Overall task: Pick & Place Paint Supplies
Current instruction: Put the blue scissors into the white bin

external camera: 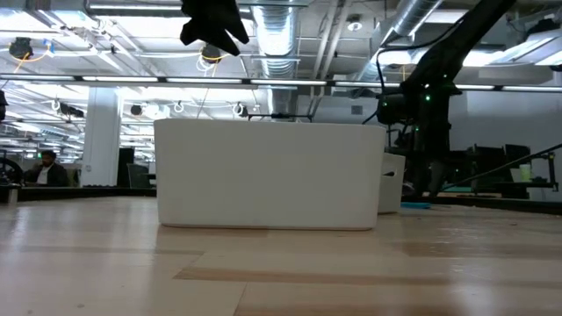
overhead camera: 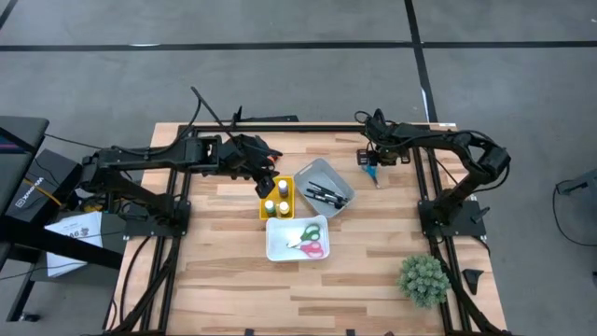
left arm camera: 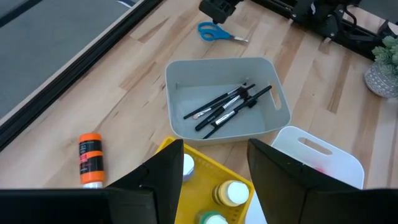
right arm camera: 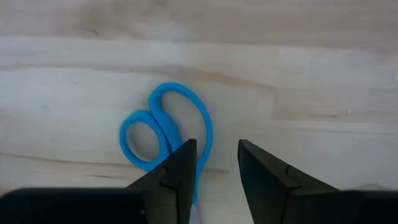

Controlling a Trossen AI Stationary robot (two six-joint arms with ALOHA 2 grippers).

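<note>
The right gripper [right arm camera: 214,163] hangs over the small blue-handled scissors [right arm camera: 163,132], which lie flat on the wooden table [overhead camera: 373,271] just beyond the grey plastic bin of thin dark paintbrushes [left arm camera: 227,106]. Its fingers are partly spread, gripping nothing. The left gripper [left arm camera: 211,177], spread and empty, hovers above the yellow tray of paint bottles [overhead camera: 276,198] beside that bin.

A fuzzy green plant [overhead camera: 424,279] is seen at a corner of the wooden table [overhead camera: 224,271], where a yellow bin [overhead camera: 264,207], a grey bin [overhead camera: 317,173] and a white bin [overhead camera: 280,248] are clustered mid-table.
</note>
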